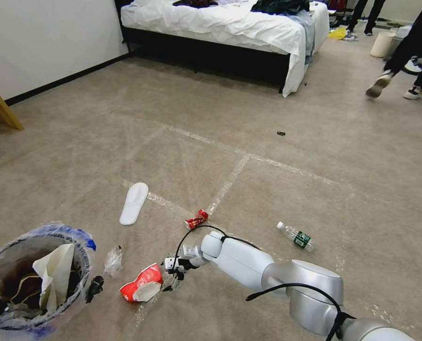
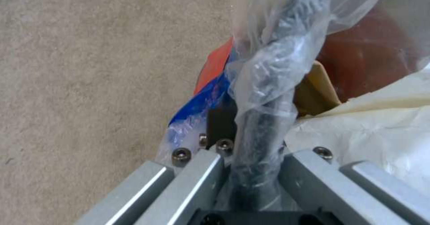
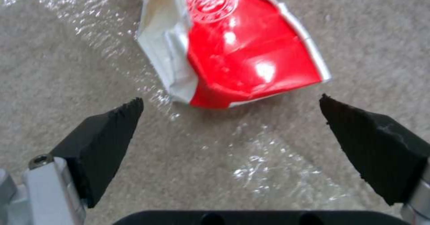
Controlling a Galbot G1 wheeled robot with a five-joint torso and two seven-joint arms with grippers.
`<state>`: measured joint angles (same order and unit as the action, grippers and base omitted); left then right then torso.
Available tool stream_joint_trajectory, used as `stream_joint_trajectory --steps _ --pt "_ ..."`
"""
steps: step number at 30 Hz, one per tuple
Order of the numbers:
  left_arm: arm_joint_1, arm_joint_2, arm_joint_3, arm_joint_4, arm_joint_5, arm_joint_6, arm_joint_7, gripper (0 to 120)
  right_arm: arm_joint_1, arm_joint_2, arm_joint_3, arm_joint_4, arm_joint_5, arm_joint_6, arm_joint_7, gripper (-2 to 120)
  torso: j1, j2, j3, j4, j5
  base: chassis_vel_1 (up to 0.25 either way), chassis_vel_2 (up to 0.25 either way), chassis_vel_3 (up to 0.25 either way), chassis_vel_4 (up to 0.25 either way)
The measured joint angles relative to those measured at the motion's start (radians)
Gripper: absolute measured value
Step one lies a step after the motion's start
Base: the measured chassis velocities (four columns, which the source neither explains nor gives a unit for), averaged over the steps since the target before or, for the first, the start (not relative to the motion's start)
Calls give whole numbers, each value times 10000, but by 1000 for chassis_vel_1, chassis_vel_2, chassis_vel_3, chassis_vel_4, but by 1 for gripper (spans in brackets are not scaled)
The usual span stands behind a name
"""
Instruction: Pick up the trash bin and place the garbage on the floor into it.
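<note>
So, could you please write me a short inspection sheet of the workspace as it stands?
Surface: taupe carpet floor crossed by pale tape lines.
Job's things: trash bin holds paper; crushed paper cup, crushed can, bottle and clear wrapper lie on the floor.
Clutter: white slipper.
Grippers: left pincer shut on the bin's bagged rim; right pincer open, just short of the cup.
Cables: black cable loops along the right arm.
Surroundings: bed, wall, people walking far right.

One bin (image 1: 12, 303), one crushed cup (image 1: 142, 282), one can (image 1: 196, 219), one bottle (image 1: 296, 236), one slipper (image 1: 134, 202)
</note>
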<state>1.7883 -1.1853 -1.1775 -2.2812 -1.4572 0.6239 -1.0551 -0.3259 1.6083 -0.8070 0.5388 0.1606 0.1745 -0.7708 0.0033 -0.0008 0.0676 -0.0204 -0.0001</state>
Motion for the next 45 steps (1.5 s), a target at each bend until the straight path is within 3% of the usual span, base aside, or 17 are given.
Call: stream_joint_trajectory --steps 12,45 --pt "-171 49 168 125 49 -11 9 0 789 -1 -105 257 72 -69 19 100 0 0 0 1 0 0 0 0 0" --pt "-272 124 265 122 56 -29 12 0 1056 -3 -459 874 407 -75 -82 100 0 0 0 1 -1 0 0 0 0"
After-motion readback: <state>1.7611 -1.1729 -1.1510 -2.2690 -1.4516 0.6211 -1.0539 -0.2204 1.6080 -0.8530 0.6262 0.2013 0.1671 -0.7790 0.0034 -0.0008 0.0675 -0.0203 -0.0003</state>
